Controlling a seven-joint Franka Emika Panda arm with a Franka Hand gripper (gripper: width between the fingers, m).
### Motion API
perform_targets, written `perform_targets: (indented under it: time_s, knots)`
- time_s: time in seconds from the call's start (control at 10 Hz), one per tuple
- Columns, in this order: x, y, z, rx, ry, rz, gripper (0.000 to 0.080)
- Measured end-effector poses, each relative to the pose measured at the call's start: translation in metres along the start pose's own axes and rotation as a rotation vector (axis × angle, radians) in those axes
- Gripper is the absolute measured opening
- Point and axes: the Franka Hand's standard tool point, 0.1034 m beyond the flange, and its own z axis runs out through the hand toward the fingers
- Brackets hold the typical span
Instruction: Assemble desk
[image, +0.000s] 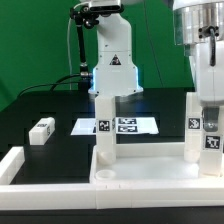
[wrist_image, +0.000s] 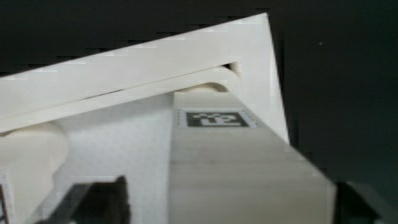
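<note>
Desk top (image: 140, 180) lying low in front, three legs standing up from it.
I see one leg (image: 104, 128) upright toward the exterior view's left and two more legs (image: 202, 130) upright toward its right, one right under my gripper (image: 207, 100). From the wrist view that tagged leg (wrist_image: 222, 150) meets a corner of the white top (wrist_image: 160, 80), with a dark finger (wrist_image: 98, 200) beside it; the jaws stand partly open, but I cannot tell whether they grip the leg. A spare leg block (image: 41, 130) lies on the black table (image: 55, 110) near the marker board (image: 115, 126), apart from the white rail (image: 20, 160).
</note>
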Motion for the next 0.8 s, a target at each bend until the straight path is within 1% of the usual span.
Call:
perform_targets:
  time_s: [0.1,0.2,0.3,0.4,0.6,0.7,0.8]
  knots:
    - [-0.003,0.0,-0.005,-0.007,-0.01,-0.243,0.0609]
    - [-0.003,-0.001,-0.005,-0.004,-0.015,-0.44,0.0637]
    - [-0.009,-0.003,-0.006,0.018,-0.014,-0.55,0.0637]
    - [-0.013,0.001,-0.005,0.046,-0.006,-0.651,0.0647]
    - [-0.01,0.001,-0.004,0.043,-0.002,-0.746,0.0649]
    - [-0.009,0.001,-0.004,0.041,0.003,-0.842,0.0649]
    - [-0.01,-0.001,-0.006,0.021,0.025,-1.033,0.0649]
